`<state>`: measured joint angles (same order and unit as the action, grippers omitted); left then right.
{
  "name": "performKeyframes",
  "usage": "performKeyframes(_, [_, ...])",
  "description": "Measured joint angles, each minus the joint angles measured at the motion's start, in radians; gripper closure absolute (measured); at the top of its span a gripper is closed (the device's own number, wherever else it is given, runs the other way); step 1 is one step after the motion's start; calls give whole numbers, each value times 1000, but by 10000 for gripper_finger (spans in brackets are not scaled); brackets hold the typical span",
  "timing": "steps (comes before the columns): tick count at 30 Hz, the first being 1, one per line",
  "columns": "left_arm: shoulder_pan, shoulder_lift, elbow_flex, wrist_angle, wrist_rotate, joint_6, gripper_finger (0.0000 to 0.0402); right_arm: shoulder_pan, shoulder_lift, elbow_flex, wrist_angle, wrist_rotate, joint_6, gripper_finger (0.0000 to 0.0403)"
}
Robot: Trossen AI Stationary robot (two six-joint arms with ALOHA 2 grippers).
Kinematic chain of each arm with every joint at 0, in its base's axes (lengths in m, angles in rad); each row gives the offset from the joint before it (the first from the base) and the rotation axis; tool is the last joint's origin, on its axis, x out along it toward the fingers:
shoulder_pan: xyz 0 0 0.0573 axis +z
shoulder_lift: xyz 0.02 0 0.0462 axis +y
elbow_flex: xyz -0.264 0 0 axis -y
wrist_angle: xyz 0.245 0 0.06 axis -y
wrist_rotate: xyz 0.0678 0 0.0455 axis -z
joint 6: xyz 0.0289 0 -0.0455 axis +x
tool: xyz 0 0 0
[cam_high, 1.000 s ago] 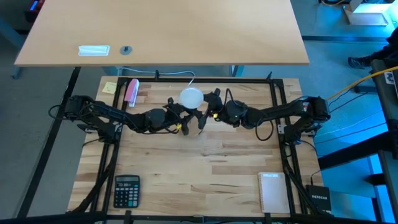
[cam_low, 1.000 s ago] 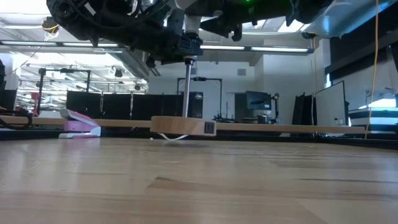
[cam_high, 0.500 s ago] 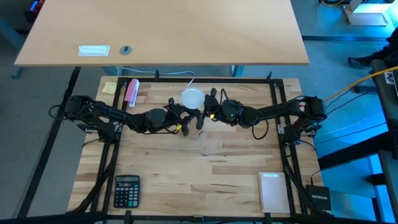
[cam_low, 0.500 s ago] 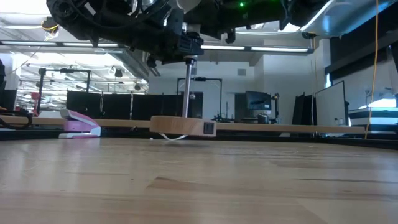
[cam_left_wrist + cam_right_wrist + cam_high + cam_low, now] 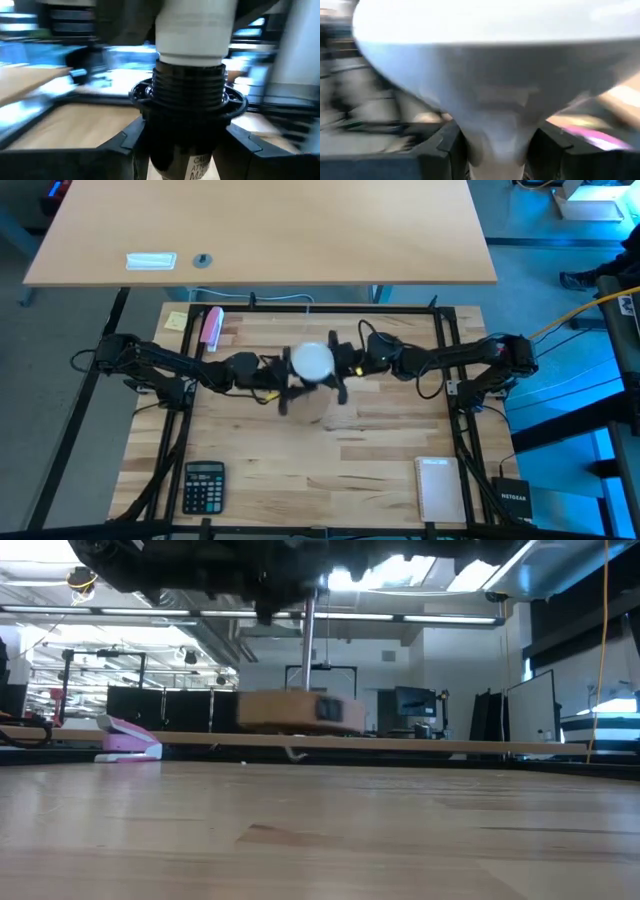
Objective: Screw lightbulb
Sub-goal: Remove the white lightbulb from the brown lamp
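The white lightbulb (image 5: 312,360) stands upright in a black threaded socket (image 5: 187,100) on top of a thin metal rod (image 5: 308,640). The rod rises from a round wooden disc (image 5: 298,712), which hangs clear of the table. My left gripper (image 5: 187,150) reaches in from the table's left and is shut on the socket. Coming from the right, my right gripper (image 5: 500,155) is shut on the lightbulb (image 5: 495,60). In the high view both grippers, left (image 5: 292,380) and right (image 5: 338,370), meet under the globe at mid-table. My left gripper pinches the black socket below its threaded collar (image 5: 185,145) between its two fingers (image 5: 125,145). The fingers come level from the table's left. The socket stands upright, and the disc beneath it is lifted clear. My right gripper pinches the lightbulb's narrow tapering neck (image 5: 497,135) between its two fingers (image 5: 447,145), just under the globe. The fingers come level from the table's right. The lightbulb stands upright, globe above the fingers.
A pink stapler (image 5: 211,327) and a yellow note (image 5: 177,320) lie at the far left. A calculator (image 5: 204,485) sits near left, a notepad (image 5: 437,488) near right. Black frame rails (image 5: 450,330) border the table.
My right gripper has shut on the lightbulb's neck. Both grippers have risen and come slightly toward the near edge. The lamp has gone with them: its wooden disc, which already hung clear of the table, now hangs higher.
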<state>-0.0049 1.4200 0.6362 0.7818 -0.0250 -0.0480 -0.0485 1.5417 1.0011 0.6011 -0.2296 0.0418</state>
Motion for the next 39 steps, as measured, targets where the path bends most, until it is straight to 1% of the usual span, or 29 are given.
performKeyframes(2, [7, 0, 0, 19, 150, -6, 249, -1, -1, 1, 11, -157, -4, 247])
performKeyframes(3, [11, 3, 0, 30, 223, -23, 249, -1, -1, 1, 15, -213, -2, 247])
performKeyframes(5, [20, 6, 0, 43, 323, -53, 252, 0, -1, 2, 14, -273, 3, 247])
performKeyframes(6, [25, 6, 0, 45, 348, -68, 254, 1, 0, 3, 15, -290, 2, 247])
performKeyframes(9, [32, 6, 0, 37, 377, -72, 254, 2, 8, 4, 19, -292, 5, 247])
performKeyframes(13, [33, 6, 0, 41, 372, -68, 254, 4, 7, 3, 24, -206, 18, 247])
performKeyframes(15, [33, 6, 0, 40, 352, -58, 254, 4, 7, 2, 27, -168, 22, 246])
performKeyframes(16, [33, 6, 0, 40, 342, -54, 254, 4, 7, 1, 30, -154, 23, 236])
performKeyframes(17, [35, 6, 0, 41, 334, -51, 254, 4, 7, 1, 31, -137, 24, 216])
performKeyframes(20, [39, 4, 0, 45, 315, -51, 255, 3, 5, 0, 17, -90, 24, 136])
performKeyframes(22, [39, 4, 0, 41, 284, -52, 255, 3, -7, 0, -13, -48, 22, 92])
performKeyframes(24, [38, 3, 0, 35, 250, -53, 255, 3, -30, -1, -67, 8, 18, 59])
performKeyframes(26, [38, 1, 0, 34, 213, -56, 255, 3, -67, -1, -154, 59, 16, 38])
performKeyframes(28, [38, 1, 0, 33, 166, -55, 255, 3, -107, -1, -252, 104, 7, 26])
performKeyframes(32, [38, 1, 0, 11, 51, -45, 255, 3, -197, -1, -464, 209, 6, 20])
performKeyframes(35, [38, 1, -1, -3, -65, -11, 255, 3, -254, -1, -589, 325, 4, 20])
performKeyframes(37, [38, 1, -1, 5, -160, 13, 255, 3, -277, -1, -606, 417, 4, 19])
performKeyframes(39, [38, 1, -1, 12, -263, 49, 251, 3, -282, 0, -579, 497, 13, 19])
